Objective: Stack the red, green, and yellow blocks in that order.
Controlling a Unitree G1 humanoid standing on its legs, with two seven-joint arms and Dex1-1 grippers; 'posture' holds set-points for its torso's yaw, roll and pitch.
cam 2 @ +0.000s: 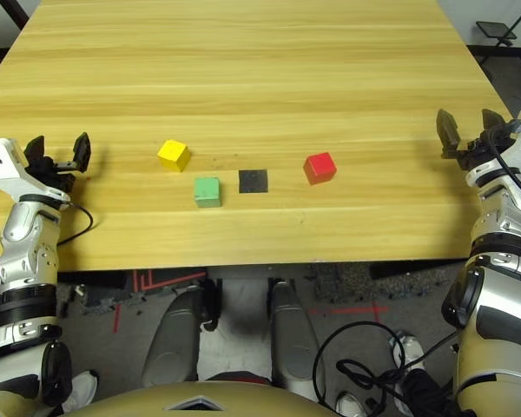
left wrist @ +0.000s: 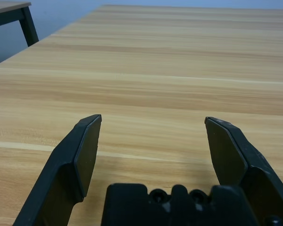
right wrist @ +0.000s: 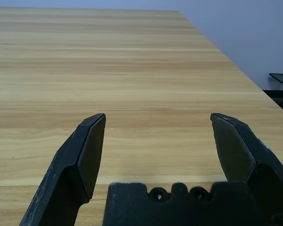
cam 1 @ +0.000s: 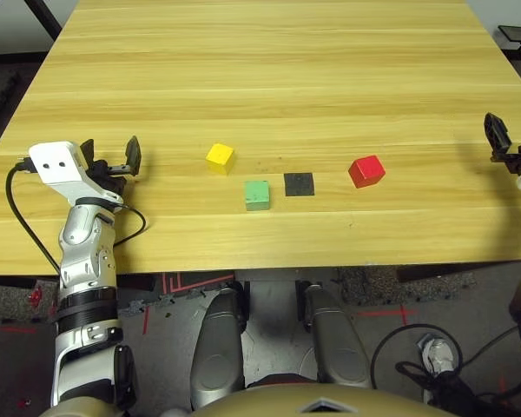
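Note:
Three cubes sit apart near the table's front middle. The yellow block (cam 1: 220, 157) is leftmost and slightly farther back. The green block (cam 1: 257, 195) lies nearest the front edge. The red block (cam 1: 366, 171) is to the right. My left gripper (cam 1: 111, 154) hovers open over the table's left side, well left of the yellow block. My right gripper (cam 2: 471, 129) stands open at the table's right edge, right of the red block. Both wrist views show wide-apart fingers (left wrist: 82, 155) (right wrist: 85, 153) with only bare wood between them.
A flat black square patch (cam 1: 299, 183) lies on the wooden table (cam 1: 269, 69) between the green and red blocks. A black cable (cam 1: 22, 217) loops off my left wrist over the front-left edge. Dark furniture legs stand beyond the far corners.

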